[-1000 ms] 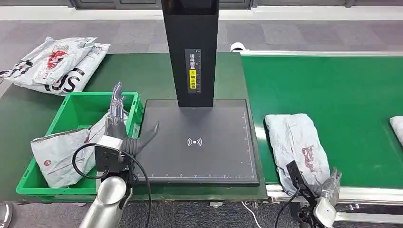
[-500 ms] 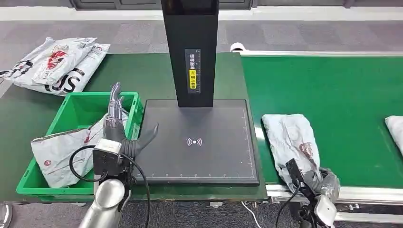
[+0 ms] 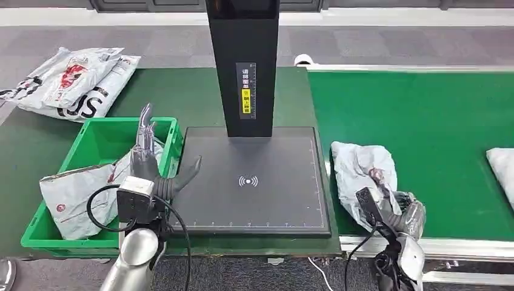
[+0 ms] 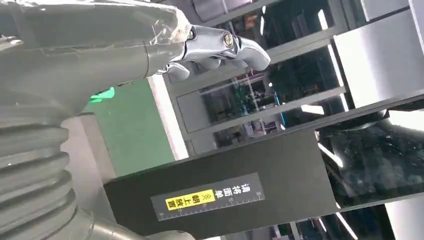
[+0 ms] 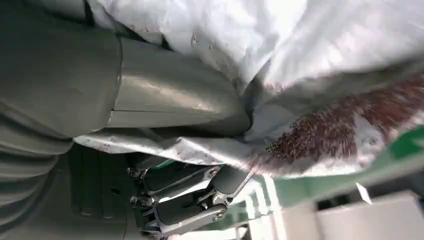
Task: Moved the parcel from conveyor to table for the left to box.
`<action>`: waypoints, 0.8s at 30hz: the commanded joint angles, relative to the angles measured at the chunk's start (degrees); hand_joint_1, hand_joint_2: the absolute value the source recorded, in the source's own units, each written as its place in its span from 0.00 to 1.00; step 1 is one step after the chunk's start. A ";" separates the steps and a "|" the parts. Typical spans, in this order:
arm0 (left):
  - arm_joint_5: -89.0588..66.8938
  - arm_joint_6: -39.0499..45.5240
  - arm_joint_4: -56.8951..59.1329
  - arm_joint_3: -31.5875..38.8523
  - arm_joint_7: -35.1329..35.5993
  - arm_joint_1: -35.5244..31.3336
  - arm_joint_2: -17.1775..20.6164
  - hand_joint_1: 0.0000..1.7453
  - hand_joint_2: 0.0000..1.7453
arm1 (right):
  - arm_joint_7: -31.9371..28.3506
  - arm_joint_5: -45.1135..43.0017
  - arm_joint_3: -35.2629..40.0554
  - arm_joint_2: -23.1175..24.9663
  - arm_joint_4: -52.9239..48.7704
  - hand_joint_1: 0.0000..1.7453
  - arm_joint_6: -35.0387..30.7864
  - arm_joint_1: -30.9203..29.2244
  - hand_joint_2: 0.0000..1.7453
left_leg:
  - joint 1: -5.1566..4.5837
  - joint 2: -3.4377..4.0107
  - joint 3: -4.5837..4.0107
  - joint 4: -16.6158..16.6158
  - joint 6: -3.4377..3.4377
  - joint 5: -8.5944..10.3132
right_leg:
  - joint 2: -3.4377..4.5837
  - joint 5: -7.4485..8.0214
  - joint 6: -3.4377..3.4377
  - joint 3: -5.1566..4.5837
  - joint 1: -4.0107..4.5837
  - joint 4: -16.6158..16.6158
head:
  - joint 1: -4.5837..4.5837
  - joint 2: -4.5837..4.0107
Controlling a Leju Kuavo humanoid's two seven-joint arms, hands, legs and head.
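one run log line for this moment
right hand: grips parcel on conveyor | left hand: open beside green bin | scan pad: bare

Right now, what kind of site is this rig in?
Probably a parcel sorting or logistics station: a green conveyor belt carries grey poly-mailer parcels, a scanning platform stands under a black column, and a green bin holds a sorted parcel.

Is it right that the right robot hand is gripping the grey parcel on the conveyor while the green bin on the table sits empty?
Not quite. The green bin is not empty: the head view shows a grey bag lying in it. The rest holds: the right robot hand grips the grey parcel on the conveyor.
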 commanded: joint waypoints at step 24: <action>0.24 -0.39 5.93 -0.52 -2.55 -3.15 -1.42 0.00 1.00 | -12.33 -8.97 20.00 3.34 -33.24 1.00 -7.48 -0.66 1.00 | -0.04 0.32 -0.01 0.01 0.00 -0.02 | 0.23 0.04 -0.04 -0.14 -0.02 0.06 | -0.02 0.00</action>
